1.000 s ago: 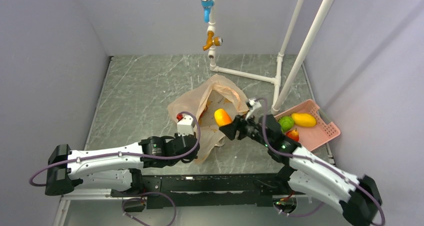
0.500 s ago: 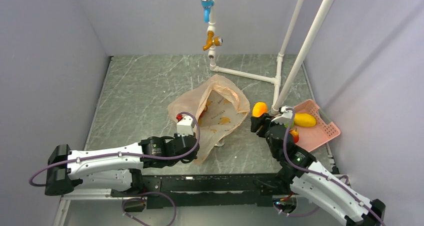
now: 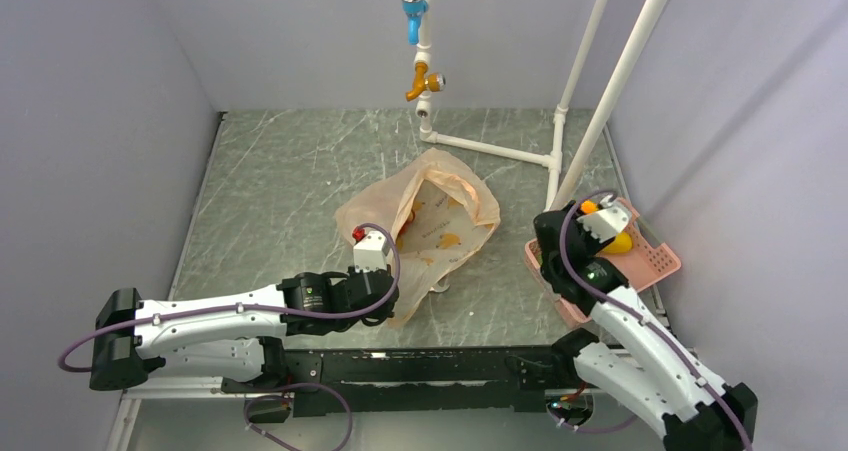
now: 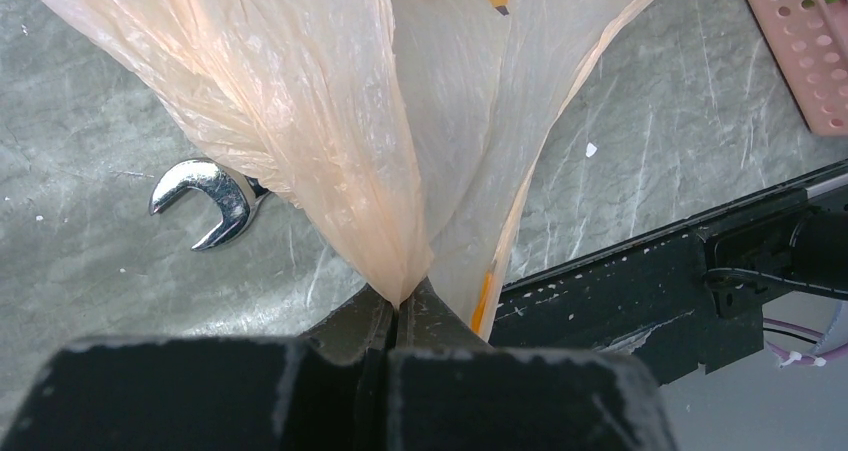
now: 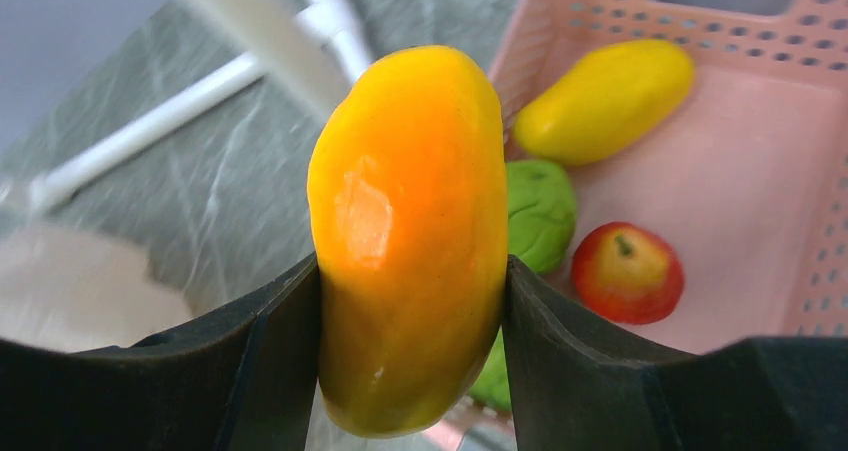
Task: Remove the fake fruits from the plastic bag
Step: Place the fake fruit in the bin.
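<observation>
Peach film of the bag [image 4: 300,121] runs down into our left jaws. They are clenched on a gathered fold of it, and we see no gap between the fingers [image 4: 345,326]. From above, the bag [image 3: 440,196] lies crumpled near the middle of the grey marbled surface [image 3: 280,171], its mouth gaping upward. Orange printed spots show through the film. Our left jaws hold it at its near-left edge. A wrench [image 4: 205,199] lies on the surface with its handle tucked under the bag.

Our right jaws are grasping a mango [image 5: 410,231], one finger pressed flat on each side, and the fruit stands upright between them. From above, only a small orange patch of it [image 3: 591,207] shows. It hangs over the left part of the pink basket [image 3: 655,261], which sits at the right edge of the surface, near the foot of the white pipe frame [image 3: 590,61].

Inside the basket [image 5: 770,121] we count four fruits. A yellow fruit [image 5: 605,99] lies toward the far wall, a green fruit [image 5: 540,211] is just beside it, and an apple [image 5: 627,271] and a second green fruit are near that one. We cannot tell whether any fruit lies inside the bag.
</observation>
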You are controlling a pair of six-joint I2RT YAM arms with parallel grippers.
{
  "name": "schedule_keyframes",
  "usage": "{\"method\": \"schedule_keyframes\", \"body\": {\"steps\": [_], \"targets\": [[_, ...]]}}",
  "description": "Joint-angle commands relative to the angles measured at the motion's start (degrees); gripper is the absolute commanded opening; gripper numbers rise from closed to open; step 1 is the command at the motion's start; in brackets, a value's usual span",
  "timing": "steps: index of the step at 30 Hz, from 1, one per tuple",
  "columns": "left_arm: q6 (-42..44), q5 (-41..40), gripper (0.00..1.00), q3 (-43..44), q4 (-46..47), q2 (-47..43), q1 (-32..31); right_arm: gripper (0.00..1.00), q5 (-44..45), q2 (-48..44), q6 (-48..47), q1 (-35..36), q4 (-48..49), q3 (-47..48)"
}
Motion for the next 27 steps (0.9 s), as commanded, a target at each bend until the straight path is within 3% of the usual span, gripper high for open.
{"method": "schedule_keyframes", "body": {"steps": [1, 6, 9, 11, 16, 20, 27], "targets": [[0.38, -0.78, 0.00, 1.38, 0.73, -0.32, -0.19, 0.00, -3.47, 3.87, 4.70, -10.19, -3.27, 4.85], [0.61, -0.60, 0.00, 1.35, 2.17, 1.05, -0.19, 0.01, -0.91, 4.62, 7.69, -17.06, 0.23, 4.35], [0.95, 0.05, 0.00, 2.24, 2.84, 2.26, -0.21, 0.14, 1.59, 7.11, 13.81, -20.27, -1.60, 3.83], [1.39, 0.43, 0.00, 2.86, 2.71, 2.77, -0.19, 0.16, 2.99, 8.16, 18.58, -21.35, -2.62, 2.66], [1.51, 0.60, 0.00, 2.81, 2.44, 2.48, -0.23, 0.18, 4.63, 9.47, 17.70, -23.17, 1.79, -0.26], [0.96, 0.90, 0.00, 1.55, 3.33, 1.34, -0.19, 0.30, 1.71, 12.94, 18.39, -26.00, 2.50, -0.45], [0.52, 0.52, 0.00, 1.46, 3.35, 0.13, -0.15, 0.32, -2.48, 17.93, 21.63, -29.47, 0.96, -0.34]]}}
